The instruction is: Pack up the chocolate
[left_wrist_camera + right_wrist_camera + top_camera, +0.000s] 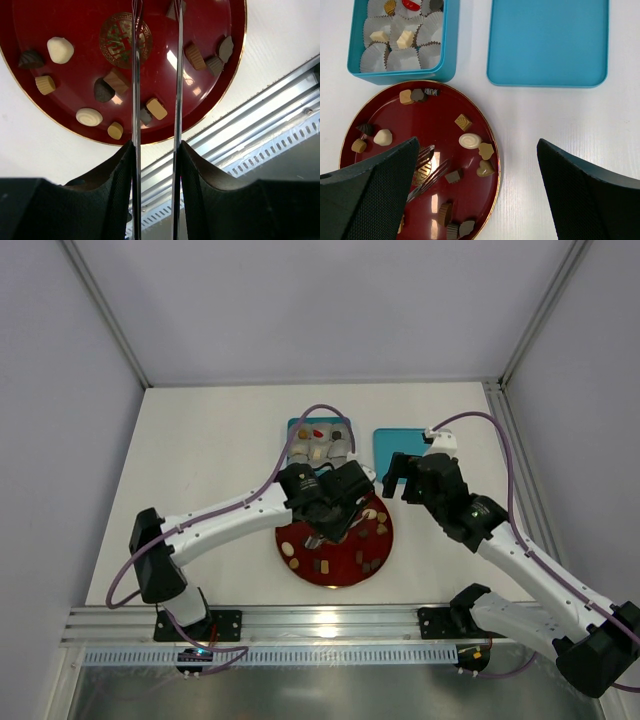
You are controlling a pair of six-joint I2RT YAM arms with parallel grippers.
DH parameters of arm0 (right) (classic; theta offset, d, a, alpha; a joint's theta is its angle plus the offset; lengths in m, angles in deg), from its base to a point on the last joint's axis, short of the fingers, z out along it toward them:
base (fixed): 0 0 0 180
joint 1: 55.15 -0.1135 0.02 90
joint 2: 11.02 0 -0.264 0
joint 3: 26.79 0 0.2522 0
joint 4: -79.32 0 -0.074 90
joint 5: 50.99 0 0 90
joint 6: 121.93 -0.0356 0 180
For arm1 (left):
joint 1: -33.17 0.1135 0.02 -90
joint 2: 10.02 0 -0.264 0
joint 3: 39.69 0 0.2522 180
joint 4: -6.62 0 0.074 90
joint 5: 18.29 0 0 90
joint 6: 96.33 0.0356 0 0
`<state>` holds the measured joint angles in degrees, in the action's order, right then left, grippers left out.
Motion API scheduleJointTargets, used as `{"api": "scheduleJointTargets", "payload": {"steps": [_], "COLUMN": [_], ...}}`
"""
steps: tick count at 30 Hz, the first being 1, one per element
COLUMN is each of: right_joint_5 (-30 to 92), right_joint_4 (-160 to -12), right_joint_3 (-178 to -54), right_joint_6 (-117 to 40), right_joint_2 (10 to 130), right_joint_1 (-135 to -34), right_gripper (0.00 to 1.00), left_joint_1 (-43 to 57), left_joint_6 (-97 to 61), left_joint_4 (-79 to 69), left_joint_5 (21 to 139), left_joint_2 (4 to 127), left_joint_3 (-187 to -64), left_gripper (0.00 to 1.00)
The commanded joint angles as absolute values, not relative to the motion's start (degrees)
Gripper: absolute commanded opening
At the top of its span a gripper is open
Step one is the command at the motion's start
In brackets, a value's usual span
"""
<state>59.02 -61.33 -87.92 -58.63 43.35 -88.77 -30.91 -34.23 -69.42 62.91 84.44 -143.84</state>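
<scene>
The chocolate lies as several small pieces on a dark red plate point(345, 558) point(435, 125) point(75, 75): a cream oval point(470, 140), a tan heart point(485, 169), a tan cube point(156, 108), a cream lump point(60, 50). A few more sit in paper cups in the teal box point(296, 426) point(402, 76), among them a red one point(411, 5). My left gripper point(330, 525) point(156, 150) hangs over the plate, shut on thin metal tongs point(135, 100) point(425, 165) whose blades stand apart. My right gripper point(400, 478) point(477, 145) is open above the plate's right edge.
The teal lid point(398, 445) point(549, 42) lies flat on the white table to the right of the box. An aluminium rail point(320, 625) point(260, 115) runs along the near edge, just beyond the plate. White walls close in the table on three sides.
</scene>
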Motion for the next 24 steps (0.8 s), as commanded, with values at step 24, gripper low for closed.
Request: {"api": "scheduleJointTargets", "payload": {"steps": [24], "right_joint_5": [60.55], "right_joint_4": [-60.99], "right_joint_3": [-89.77], "right_joint_6": [-58.04], "right_joint_2": [41.71], "right_joint_1": [-88.46], "right_gripper": [1.0], "left_joint_1": [-33.63], "left_joint_6": [-31.82], "left_joint_4": [-67.26], "left_joint_5": [65.21], "left_joint_2": [87.18], "left_joint_3": [-143.8], "left_gripper": [0.41]}}
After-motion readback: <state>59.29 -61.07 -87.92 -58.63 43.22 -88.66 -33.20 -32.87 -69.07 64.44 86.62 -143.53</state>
